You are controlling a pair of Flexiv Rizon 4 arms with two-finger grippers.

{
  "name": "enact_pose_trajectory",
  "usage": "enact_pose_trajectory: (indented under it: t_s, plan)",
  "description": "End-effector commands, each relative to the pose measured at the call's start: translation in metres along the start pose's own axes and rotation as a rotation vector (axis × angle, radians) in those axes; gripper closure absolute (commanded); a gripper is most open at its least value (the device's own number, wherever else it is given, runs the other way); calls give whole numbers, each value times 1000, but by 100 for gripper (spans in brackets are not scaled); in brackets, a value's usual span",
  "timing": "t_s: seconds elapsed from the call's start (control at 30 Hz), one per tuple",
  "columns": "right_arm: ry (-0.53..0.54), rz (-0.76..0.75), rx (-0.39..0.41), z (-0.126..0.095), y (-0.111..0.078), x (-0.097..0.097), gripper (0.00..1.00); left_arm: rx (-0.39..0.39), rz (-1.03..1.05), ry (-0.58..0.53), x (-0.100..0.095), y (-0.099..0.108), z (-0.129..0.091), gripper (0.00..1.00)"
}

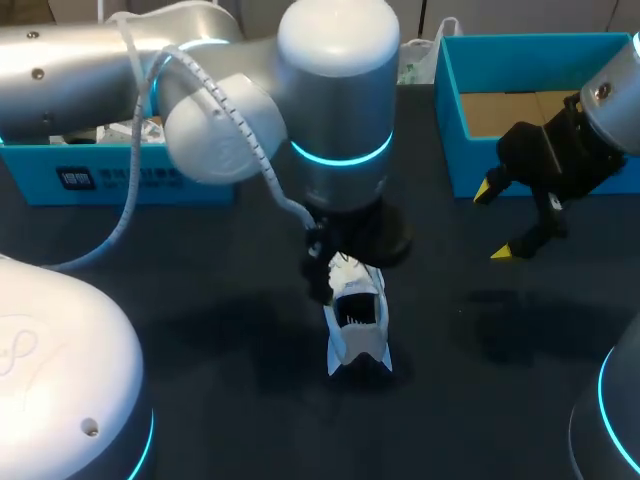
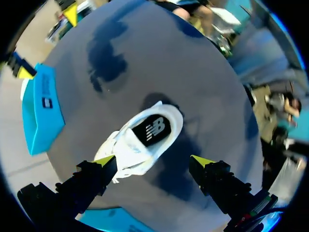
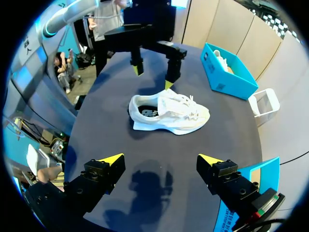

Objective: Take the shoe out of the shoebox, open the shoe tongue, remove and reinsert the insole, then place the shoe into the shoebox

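The white shoe (image 1: 357,325) stands on its sole in the middle of the dark table (image 1: 200,330), black inside. The left gripper (image 2: 153,160) hangs right over it, fingers wide apart. The right gripper (image 1: 495,222), also wide apart, is off to the side by the blue shoebox (image 1: 450,130).

**Dark surface under soft overhead light**

A dark charcoal matte surface (image 1: 200,400) fills the head view, plain and unpatterned. Light falls on it from above and spreads evenly, leaving only a dull sheen. A broad, soft-edged shadow patch (image 1: 505,335) lies at about 4 o'clock from the view's middle. A fainter shadow (image 1: 235,335) lies at about 8 o'clock. A tiny pale speck (image 1: 460,312) sits near 3 o'clock, too small to identify. In the left wrist view the surface (image 2: 159,58) reads as blue-grey, with blurred shadow blots (image 2: 106,63) on it. In the right wrist view the surface (image 3: 159,154) looks deep blue-grey and carries another soft-edged shadow (image 3: 145,186).
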State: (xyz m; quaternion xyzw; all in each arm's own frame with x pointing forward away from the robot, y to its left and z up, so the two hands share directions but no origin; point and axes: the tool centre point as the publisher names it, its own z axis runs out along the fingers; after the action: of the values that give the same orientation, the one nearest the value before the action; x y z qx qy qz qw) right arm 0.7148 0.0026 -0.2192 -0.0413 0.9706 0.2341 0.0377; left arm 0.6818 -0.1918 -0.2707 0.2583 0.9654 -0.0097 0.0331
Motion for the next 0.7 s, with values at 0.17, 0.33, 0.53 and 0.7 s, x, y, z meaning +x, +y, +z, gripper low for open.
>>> enact_pose_trajectory:
  t_s: [0.17,0.33,0.53,0.7]
  plan:
    - [-2,1,3,1,0,1,0,149,-592,-62,21,-15,12,0]
    - [-2,1,3,1,0,1,0,138,-598,-38,33,-26,24,13]
    - [-2,1,3,1,0,1,0,137,-591,-32,42,-33,34,27]
    - [-2,1,3,1,0,1,0,129,-565,-37,42,-36,43,21]
